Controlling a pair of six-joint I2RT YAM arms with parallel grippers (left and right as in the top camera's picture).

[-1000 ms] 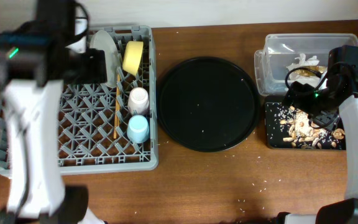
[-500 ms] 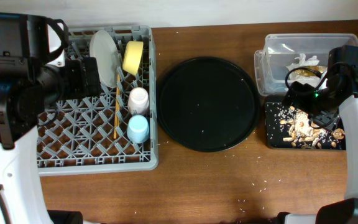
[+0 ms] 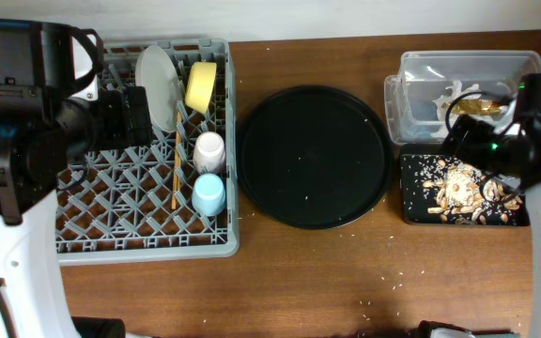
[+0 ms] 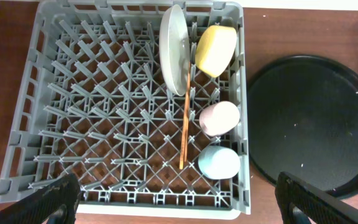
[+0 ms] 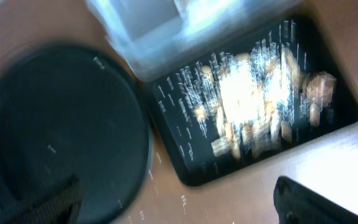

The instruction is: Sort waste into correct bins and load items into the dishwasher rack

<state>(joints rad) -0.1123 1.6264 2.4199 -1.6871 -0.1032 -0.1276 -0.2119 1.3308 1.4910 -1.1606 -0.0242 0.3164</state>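
Observation:
The grey dishwasher rack (image 3: 139, 246) stands at the left and also shows in the left wrist view (image 4: 23, 112). It holds the grey plate (image 4: 174, 50) on edge, the yellow bowl (image 4: 216, 48), the pink cup (image 4: 220, 117), the light blue cup (image 4: 219, 162) and chopsticks (image 4: 184, 127). The clear tub (image 3: 458, 58) holds white tissue (image 3: 458, 92) and the brown-gold wrapper (image 3: 482, 106). The black rectangular tray (image 3: 409, 211) holds food scraps (image 3: 458, 191). My left gripper (image 4: 179, 205) is open and empty above the rack. My right gripper (image 5: 179, 208) is open and empty above the black tray (image 5: 185, 168).
A large round black tray (image 3: 313, 155) with a few crumbs lies between the rack and the bins. Small crumbs dot the wooden table (image 3: 383, 282) in front of it. The right wrist view is motion-blurred.
The left arm swung over the rack's left side early on, then held still. The right arm rose slightly over the black rectangular tray.

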